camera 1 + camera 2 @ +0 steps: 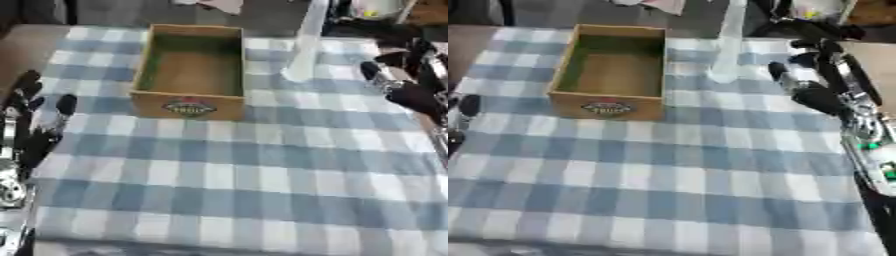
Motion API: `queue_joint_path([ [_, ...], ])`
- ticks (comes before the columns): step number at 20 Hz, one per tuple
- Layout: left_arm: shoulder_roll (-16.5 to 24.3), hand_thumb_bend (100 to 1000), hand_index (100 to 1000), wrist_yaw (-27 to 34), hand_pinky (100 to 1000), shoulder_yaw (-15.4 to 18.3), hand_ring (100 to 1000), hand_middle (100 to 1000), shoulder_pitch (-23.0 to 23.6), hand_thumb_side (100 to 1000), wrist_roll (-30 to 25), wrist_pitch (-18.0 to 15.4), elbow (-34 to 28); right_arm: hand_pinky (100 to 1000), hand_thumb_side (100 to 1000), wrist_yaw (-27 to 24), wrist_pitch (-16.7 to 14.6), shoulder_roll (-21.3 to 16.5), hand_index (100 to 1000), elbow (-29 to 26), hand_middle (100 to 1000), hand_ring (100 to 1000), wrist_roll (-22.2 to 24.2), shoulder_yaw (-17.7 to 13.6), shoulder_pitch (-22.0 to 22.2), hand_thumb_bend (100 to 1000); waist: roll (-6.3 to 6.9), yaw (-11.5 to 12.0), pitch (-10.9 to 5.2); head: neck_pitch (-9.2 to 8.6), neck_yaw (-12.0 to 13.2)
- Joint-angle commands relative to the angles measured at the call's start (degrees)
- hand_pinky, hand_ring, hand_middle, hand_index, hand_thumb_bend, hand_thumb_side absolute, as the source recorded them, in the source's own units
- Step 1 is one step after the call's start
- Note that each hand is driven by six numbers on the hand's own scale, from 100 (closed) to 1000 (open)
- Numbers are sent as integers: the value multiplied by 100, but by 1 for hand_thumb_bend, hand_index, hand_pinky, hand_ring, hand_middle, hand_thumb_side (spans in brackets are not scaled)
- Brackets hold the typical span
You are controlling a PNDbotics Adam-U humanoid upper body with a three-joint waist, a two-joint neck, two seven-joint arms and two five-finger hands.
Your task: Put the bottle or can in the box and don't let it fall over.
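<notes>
a wooden box sat open-topped on the far left part of the tabletop, which was covered in a blue-and-white checked cloth. the box had a round label on its near wall, and its inside showed only bare floor.

a tall, pale, see-through bottle stood upright on the cloth just to the right of the box, apart from it, with its top reaching past the far edge of the tabletop in the view. its outline was blurred, so nothing more of it could be made out.

the right hand came in from the right side, close to the bottle well above the level of its base but not touching it. its dark fingers were spread and pointed toward the bottle, holding nothing.

the left hand showed at the left edge of the left eye view, well apart from the box, with its fingers up and relaxed, holding nothing.
</notes>
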Motion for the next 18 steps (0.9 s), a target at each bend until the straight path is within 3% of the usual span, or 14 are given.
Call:
queue_joint_path([
  [1, 56, 633, 962, -6, 933, -18, 955, 909, -98, 670, -48, -16, -142, 862, 427, 90, -28, -188, 1000, 247, 807, 759, -49, 3, -245, 425, 24, 42, -35, -85, -69],
  [18, 0, 630, 963, 68, 933, -166, 956, 909, -313, 672, -259, -74, -178, 865, 432, 661, -213, 79, 1000, 1462, 808, 762, -413, -108, -1189, 420, 137, 534, 152, -268, -468],
])
